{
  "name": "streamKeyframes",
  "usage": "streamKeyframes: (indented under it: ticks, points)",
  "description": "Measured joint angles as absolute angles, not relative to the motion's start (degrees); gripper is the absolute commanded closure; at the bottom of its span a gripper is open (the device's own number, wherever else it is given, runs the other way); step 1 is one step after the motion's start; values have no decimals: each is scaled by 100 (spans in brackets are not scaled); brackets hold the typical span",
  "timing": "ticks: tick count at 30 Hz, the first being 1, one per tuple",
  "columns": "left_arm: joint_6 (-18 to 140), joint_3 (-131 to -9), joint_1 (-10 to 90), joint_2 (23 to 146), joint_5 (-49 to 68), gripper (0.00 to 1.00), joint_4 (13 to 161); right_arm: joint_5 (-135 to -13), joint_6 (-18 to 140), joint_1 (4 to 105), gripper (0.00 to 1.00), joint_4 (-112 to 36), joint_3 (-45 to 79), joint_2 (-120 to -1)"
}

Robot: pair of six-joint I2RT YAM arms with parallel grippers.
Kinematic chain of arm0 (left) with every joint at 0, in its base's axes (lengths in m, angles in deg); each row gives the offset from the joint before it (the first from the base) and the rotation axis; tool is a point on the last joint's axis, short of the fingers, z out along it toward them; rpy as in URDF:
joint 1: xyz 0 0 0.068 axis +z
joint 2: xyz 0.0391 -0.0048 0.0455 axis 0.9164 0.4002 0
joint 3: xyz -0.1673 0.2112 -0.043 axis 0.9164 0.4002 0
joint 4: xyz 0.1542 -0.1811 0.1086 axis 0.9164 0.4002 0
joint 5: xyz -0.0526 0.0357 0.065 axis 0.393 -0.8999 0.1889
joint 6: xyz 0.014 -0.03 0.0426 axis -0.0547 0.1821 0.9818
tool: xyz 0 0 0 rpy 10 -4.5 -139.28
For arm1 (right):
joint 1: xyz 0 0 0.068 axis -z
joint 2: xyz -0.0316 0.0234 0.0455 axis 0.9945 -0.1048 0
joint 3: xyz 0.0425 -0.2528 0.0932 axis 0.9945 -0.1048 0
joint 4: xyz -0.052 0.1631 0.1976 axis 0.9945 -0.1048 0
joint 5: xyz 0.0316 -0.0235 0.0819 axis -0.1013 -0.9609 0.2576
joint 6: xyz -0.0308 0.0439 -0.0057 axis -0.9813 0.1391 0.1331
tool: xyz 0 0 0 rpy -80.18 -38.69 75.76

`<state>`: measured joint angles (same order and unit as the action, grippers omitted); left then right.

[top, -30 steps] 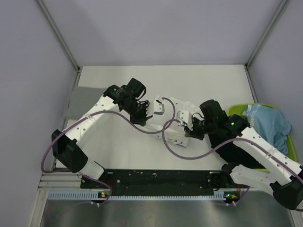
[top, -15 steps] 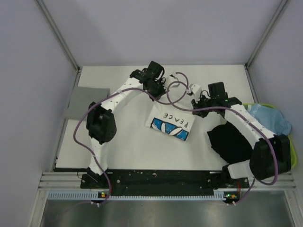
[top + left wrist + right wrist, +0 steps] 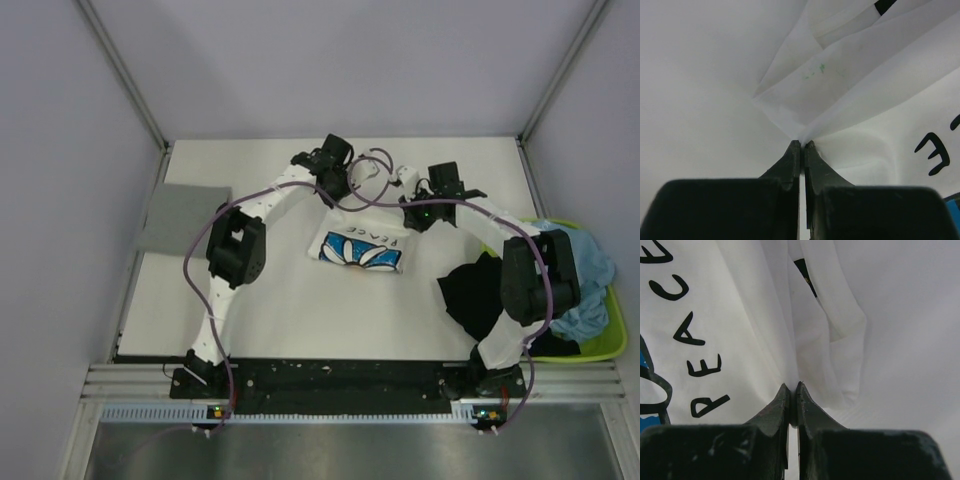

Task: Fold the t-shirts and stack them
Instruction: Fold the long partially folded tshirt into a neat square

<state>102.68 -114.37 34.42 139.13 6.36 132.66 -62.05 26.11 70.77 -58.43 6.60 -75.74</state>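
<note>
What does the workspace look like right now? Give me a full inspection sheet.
Surface: white table, no spills seen.
Job's things: white printed shirt centre, partly folded; grey shirt flat at left edge; black shirt crumpled right; light blue shirt in green tray.
Clutter: nothing seen.
Pincers: left pincer and right pincer both shut on the white printed shirt's far edge.
Cables: purple cables loop off both arms.
Surroundings: plain walls, metal frame.
</note>
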Motion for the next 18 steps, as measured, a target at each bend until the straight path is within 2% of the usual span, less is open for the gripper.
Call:
streamKeyframes:
  ticks: [11,17,18]
  points:
    - [10086,-11478,3442,14169,697,98,12842,-6579,2688,7103,100,-5633,678,-7740]
    - [10084,-11537,3412,14248,501,56,12647,-6839,2884,7132,81,-5570,713,-7808]
    - [10117,-11586,3412,14285,365,49,12627,-6942,2991,7176,75,-5568,743,-7862]
